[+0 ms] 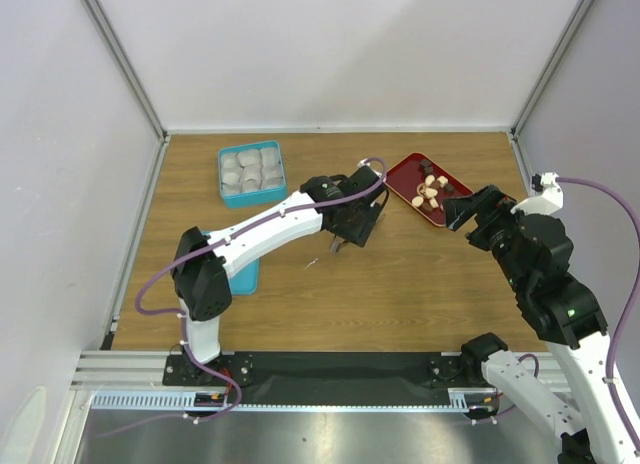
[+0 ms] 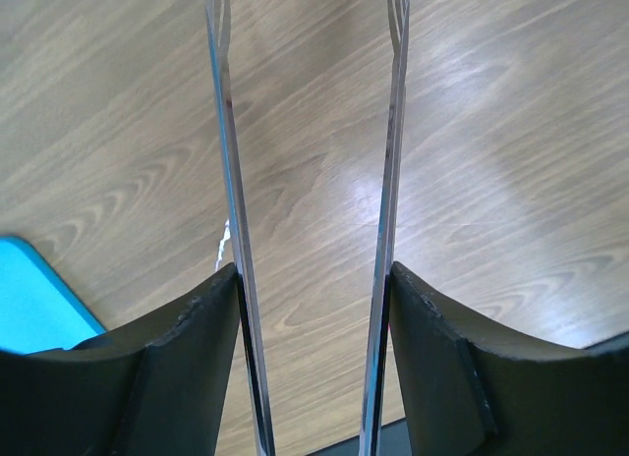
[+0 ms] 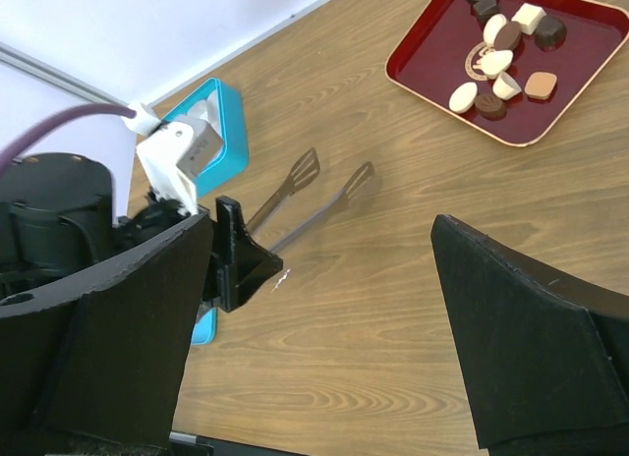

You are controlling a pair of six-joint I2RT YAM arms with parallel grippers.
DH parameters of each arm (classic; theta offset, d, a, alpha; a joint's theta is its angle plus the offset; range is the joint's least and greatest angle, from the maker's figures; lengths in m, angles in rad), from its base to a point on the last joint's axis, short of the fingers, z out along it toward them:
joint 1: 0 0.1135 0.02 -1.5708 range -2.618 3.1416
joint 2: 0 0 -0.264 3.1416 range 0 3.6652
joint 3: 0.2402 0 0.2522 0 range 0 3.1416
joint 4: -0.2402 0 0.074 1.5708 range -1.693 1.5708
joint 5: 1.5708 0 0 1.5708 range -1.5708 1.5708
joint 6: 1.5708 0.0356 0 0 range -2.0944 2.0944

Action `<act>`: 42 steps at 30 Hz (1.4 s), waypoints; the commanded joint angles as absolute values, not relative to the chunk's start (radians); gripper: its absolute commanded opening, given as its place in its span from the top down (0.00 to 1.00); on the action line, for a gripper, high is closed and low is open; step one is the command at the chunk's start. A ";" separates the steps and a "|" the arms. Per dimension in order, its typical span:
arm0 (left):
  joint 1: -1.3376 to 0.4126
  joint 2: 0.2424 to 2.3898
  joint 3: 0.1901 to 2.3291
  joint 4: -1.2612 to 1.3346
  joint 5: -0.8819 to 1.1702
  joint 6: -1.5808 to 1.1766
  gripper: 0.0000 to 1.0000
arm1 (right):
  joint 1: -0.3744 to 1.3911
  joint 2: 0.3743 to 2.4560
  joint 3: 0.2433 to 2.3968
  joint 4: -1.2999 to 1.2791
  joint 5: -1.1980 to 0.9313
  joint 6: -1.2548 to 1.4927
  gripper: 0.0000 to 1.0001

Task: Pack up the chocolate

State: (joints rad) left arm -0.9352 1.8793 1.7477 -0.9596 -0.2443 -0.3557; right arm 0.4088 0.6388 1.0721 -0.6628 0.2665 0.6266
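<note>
The chocolate (image 1: 430, 187), several small round and square pieces in dark brown, tan and cream, lies on a red tray (image 1: 402, 170) at the back right; it also shows in the right wrist view (image 3: 501, 58). My left gripper (image 1: 345, 234) holds long metal tongs (image 2: 228, 181), both blades pressed between its fingers (image 2: 197, 358). The tongs (image 3: 314, 196) hang over bare wood, short of the tray (image 3: 432, 87). My right gripper (image 1: 468, 210) is open and empty just right of the tray, its fingers (image 3: 118, 328) wide apart.
A blue box (image 1: 252, 172) with several white paper cups stands at the back left, also in the right wrist view (image 3: 211, 132). Its blue lid (image 1: 246, 275) lies under the left arm. A tiny white scrap (image 1: 312, 262) lies on the wooden table.
</note>
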 commanded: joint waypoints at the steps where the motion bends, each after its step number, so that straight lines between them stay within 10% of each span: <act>1: -0.928 1.813 1.821 -0.960 -0.192 -0.284 0.36 | 0.407 0.632 1.114 -0.657 0.288 0.597 0.00; 18: -0.928 2.078 2.239 -0.877 -0.138 -0.063 0.38 | 0.407 0.607 1.212 -0.701 0.403 0.548 0.00; 42: -0.928 2.232 2.204 -0.661 -0.100 -0.023 0.41 | 0.407 0.611 1.195 -0.698 0.403 0.541 0.01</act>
State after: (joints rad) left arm -0.9333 2.2185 2.2005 -0.7174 -0.1226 -0.0257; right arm 0.4080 0.6125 1.1801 -0.7078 0.3813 0.5564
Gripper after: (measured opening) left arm 0.592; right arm 0.993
